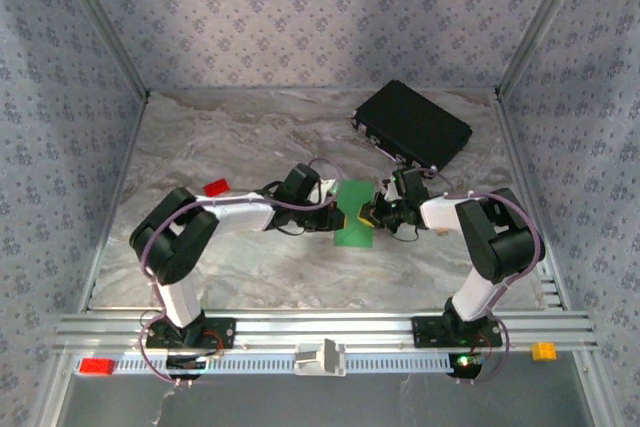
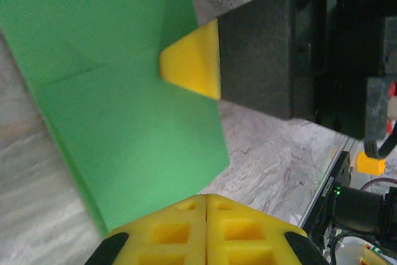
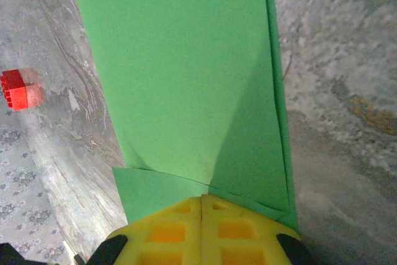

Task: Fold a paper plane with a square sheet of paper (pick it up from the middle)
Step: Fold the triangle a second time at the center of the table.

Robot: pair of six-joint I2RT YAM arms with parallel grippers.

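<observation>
The square sheet of paper [image 1: 353,222] is bright green, creased into overlapping flaps, and lies on the marble table between my two arms. My left gripper [image 1: 334,203] comes at it from the left. In the left wrist view its yellow fingers [image 2: 180,234] are shut together at the edge of the paper [image 2: 124,122], with no green in their seam. My right gripper [image 1: 373,212] comes from the right, also shut, its tip [image 2: 192,60] resting on the sheet. In the right wrist view the right gripper [image 3: 202,199] lies over folded layers of the paper [image 3: 186,79], which run under it.
A black case [image 1: 412,125] lies at the back right. A small red block [image 1: 215,187] [image 3: 15,89] sits behind the left forearm. The front rail carries a red block [image 1: 96,366] and an orange block [image 1: 543,350]. Patterned walls enclose the table.
</observation>
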